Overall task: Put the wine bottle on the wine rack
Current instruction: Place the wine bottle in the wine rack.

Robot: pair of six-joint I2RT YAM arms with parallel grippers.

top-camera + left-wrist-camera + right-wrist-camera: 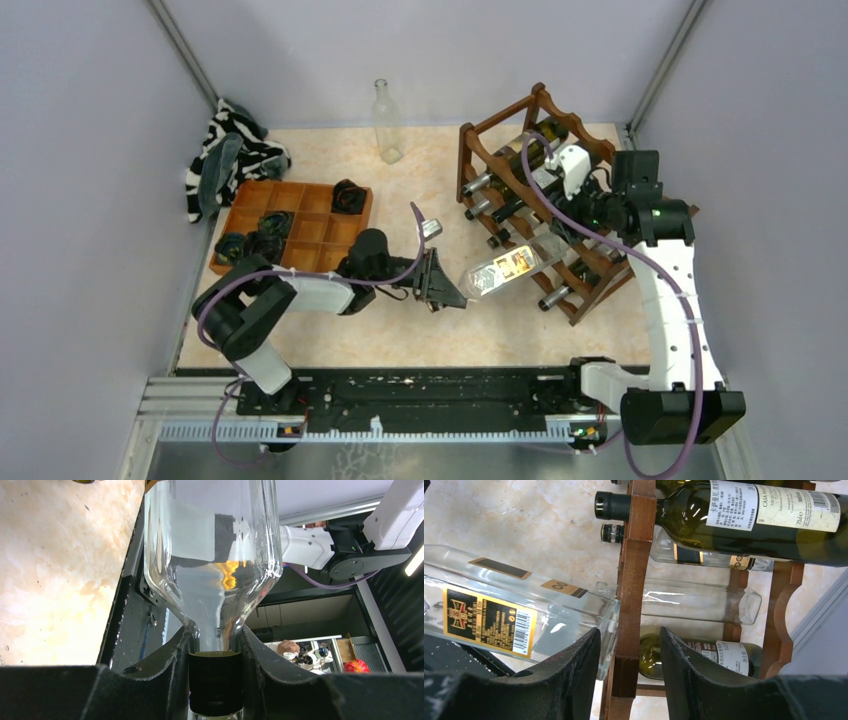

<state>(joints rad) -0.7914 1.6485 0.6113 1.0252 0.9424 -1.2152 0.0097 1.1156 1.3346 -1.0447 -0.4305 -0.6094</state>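
Wine bottle (505, 265) – clear glass, yellow-and-black label – lies near horizontal between the 2 arms, neck toward the L arm, base toward the wine rack (475, 150). In the R wrist view the base is right up against the rack's front upright. It isn't in a cradle yet. Can't tell whether any part of it rests on the table (400, 330).

L gripper (452, 290): clamped on the bottle's neck. In the L wrist view both fingers press the dark capsule at the top of the neck, 1 per side, w/ the shoulder and body widening out beyond them.

R gripper (629, 630): over the rack's front side. Jaws part-way apart, straddling the wooden upright w/ a gap on each side, gripping nothing. The L-hand finger in that view sits just beside the bottle's base corner; can't tell if it touches.

Rack: dark reddish-brown wood w/ scalloped rails, on the R half of the table, already loaded. The R wrist view shows at least 5 bottles lying in it, among them:
- dark green bottle (724, 510) w/ white labels, top
- bottle w/ black-and-gold band (704, 555), under it
- clear bottle (694, 600), below that
- green bottle (694, 655), lowest

Elsewhere:
- empty clear bottle (387, 120) upright at the back edge, well apart from the rack
- orange-brown compartment tray (300, 225) on the L w/ dark items in some cells
- black-and-white striped cloth (230, 150) in the far L corner, beside the tray
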